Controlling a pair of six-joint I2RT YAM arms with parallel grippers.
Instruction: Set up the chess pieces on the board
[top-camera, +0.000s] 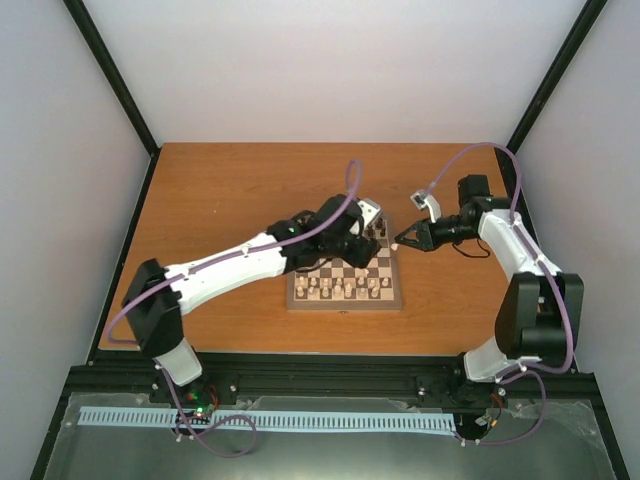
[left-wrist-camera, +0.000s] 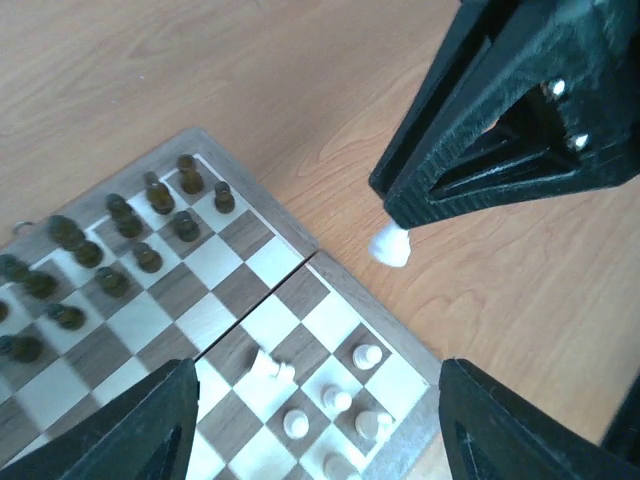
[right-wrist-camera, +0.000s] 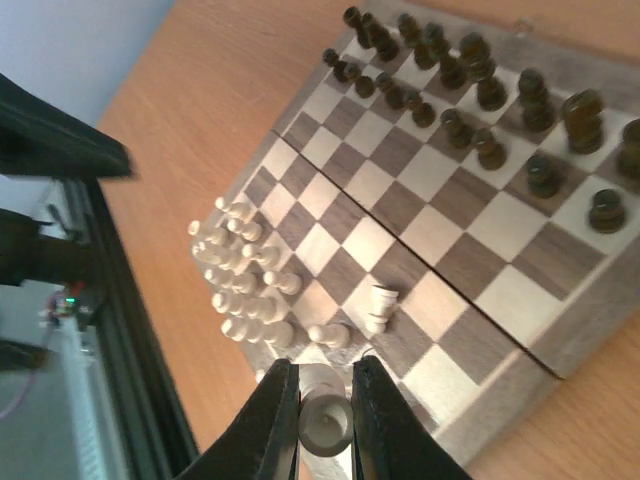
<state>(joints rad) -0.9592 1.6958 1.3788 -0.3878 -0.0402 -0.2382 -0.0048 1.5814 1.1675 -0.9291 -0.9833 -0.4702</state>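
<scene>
Top view: the left gripper (top-camera: 366, 224) hovers over the far right corner of the board (top-camera: 345, 306), and the right gripper (top-camera: 404, 240) sits just beside the board's right edge. Left wrist view: the left fingers (left-wrist-camera: 150, 425) stand wide apart and hold nothing, above cream pieces, one toppled piece (left-wrist-camera: 270, 367) among them. Right wrist view: the right fingers are clamped on a cream piece (right-wrist-camera: 325, 425) at the board's edge. The step is probably placing it, which calls for lowering it upright onto a free square by the cream rows.

- Top external looks steeply down from high at the near side, covering the whole desk (top-camera: 220, 190).
- Both wrist views sit close above the board (left-wrist-camera: 270, 262), sharing its right edge.
</scene>
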